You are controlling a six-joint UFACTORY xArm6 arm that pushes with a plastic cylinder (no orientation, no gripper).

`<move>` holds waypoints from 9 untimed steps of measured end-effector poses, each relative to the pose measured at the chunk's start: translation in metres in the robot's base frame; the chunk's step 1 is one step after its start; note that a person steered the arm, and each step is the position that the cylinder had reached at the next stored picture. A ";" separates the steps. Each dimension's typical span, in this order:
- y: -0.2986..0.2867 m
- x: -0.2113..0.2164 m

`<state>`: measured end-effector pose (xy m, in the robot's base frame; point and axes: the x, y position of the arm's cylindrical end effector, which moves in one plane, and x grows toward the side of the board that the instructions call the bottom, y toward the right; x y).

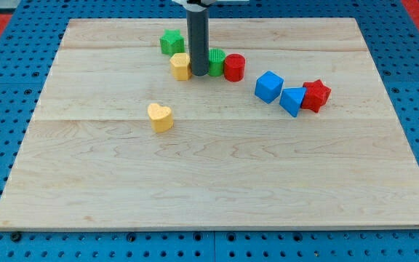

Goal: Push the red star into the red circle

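The red star (316,94) lies at the view's right, touching a blue block (292,100) on its left. The red circle (234,67) stands near the top middle, next to a green block (216,61). My tip (198,73) stands between a yellow block (181,65) on its left and the green block on its right, touching or nearly touching both. It is about one block's width left of the red circle and far from the red star.
A blue cube (268,86) sits between the red circle and the red star. A green star (171,41) lies at the top, a yellow heart (160,116) left of centre. The wooden board (209,189) sits on a blue perforated table.
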<state>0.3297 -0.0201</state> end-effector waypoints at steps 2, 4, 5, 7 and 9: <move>-0.050 -0.002; 0.023 0.049; 0.050 0.060; 0.177 0.165; 0.213 0.111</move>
<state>0.4410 0.1928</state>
